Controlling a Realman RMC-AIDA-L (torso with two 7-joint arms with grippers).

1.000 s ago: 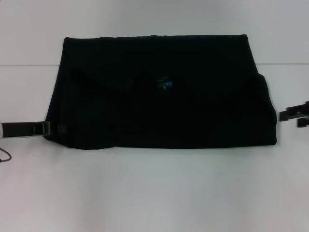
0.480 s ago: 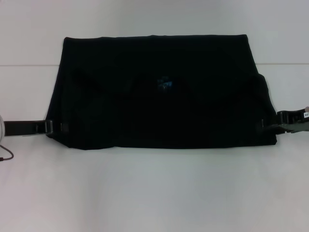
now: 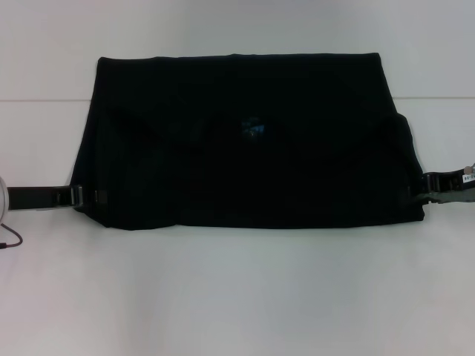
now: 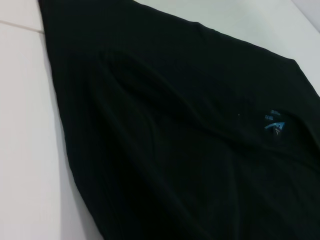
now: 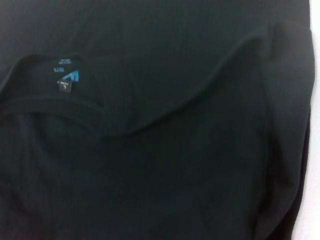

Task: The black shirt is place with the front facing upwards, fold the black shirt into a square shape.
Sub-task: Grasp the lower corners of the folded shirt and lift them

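Note:
The black shirt [image 3: 245,148] lies on the white table [image 3: 237,297] as a wide, flat rectangle, with the sleeves folded in over the body. Its small blue neck label [image 3: 254,127] faces up near the middle. My left gripper [image 3: 87,196] reaches in low at the shirt's lower left edge and touches the cloth. At the lower right edge, my right gripper [image 3: 415,194] meets the cloth in the same way. The left wrist view is filled by the shirt [image 4: 175,150] and its label [image 4: 274,125]. Cloth [image 5: 150,150] and label [image 5: 67,77] also fill the right wrist view.
A seam [image 3: 44,100] crosses the table behind the shirt's upper part. A thin dark cable [image 3: 9,239] loops on the table at the far left, below the left arm. Bare white table stretches in front of the shirt.
My right gripper has come in from the right and now touches the shirt's lower right edge. The left gripper has barely shifted. The shirt has kept its shape.

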